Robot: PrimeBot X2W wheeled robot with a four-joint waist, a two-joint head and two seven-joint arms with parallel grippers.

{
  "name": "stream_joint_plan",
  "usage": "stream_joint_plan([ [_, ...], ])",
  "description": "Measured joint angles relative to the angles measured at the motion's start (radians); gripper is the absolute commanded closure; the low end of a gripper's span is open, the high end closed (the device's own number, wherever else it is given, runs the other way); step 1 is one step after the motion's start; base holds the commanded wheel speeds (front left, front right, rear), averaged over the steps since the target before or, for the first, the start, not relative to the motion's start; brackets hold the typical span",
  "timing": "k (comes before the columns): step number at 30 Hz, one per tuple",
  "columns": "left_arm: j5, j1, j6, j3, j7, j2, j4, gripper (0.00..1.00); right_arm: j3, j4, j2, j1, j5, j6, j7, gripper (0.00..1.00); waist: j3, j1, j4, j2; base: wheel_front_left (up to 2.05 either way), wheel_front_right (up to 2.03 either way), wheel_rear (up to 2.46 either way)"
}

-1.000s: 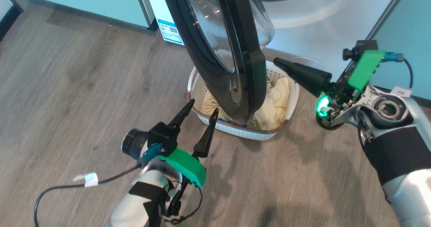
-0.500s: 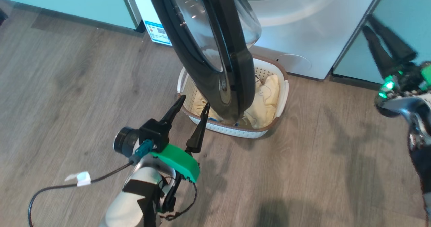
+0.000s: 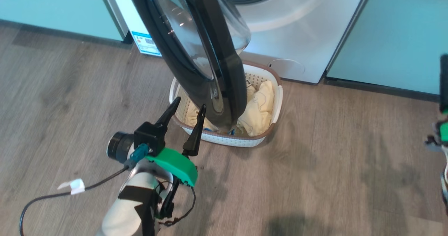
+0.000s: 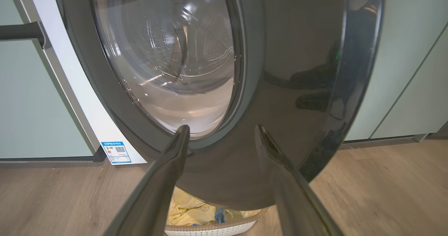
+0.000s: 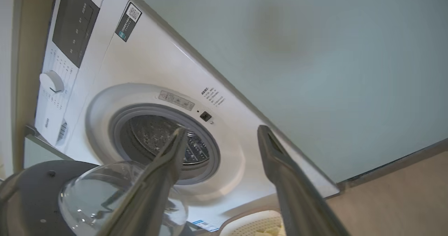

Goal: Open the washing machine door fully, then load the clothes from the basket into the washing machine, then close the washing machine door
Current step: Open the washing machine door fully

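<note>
Pale mint-green cabinet panels [image 3: 395, 36] are seen on both sides of the large white front-loading washing machine [image 3: 297, 47]. On the wood-plank floor [image 3: 332, 176] just before it, the small cream-white perforated plastic basket with a brown rim [image 3: 224, 140] is partly hidden by the large round glossy black-rimmed door with a bulging glass bowl [image 3: 227, 78], swung out edge-on above it. The left fingers [image 3: 196, 131] are held wide apart and empty close to the door's lower rim, the right fingers [image 5: 281, 166] are likewise spread and empty, pointed towards the open drum, and pale yellow soft garments with line-drawn faces [image 3: 257, 110] are heaped in the basket.
</note>
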Motion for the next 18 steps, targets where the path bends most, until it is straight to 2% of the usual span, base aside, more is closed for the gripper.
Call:
stream_joint_plan([
  [3,0.000,0.018,-0.001,0.017,0.000,-0.001,0.002,0.00,-0.012,0.016,-0.014,0.051,-0.171,0.000,-0.087,0.00,-0.011,0.0000,-0.010,0.0000,0.00,0.00,0.00],
  [7,0.010,0.039,-0.009,0.030,0.000,0.000,0.007,0.00,-0.079,0.022,0.003,0.119,-0.403,0.000,-0.122,0.00,-0.026,0.0000,-0.021,0.0000,0.00,0.00,0.00],
  [13,0.010,0.051,-0.012,0.053,0.000,0.000,0.010,0.00,-0.221,-0.081,0.123,0.242,-0.717,0.000,-0.126,0.00,-0.048,-0.0001,-0.036,0.0000,0.00,0.00,0.00],
  [18,0.011,0.079,-0.013,0.060,0.000,0.000,0.012,0.00,-0.251,-0.150,0.185,0.350,-0.866,0.000,-0.126,0.00,-0.065,-0.0001,-0.048,0.0000,0.00,0.00,0.00],
])
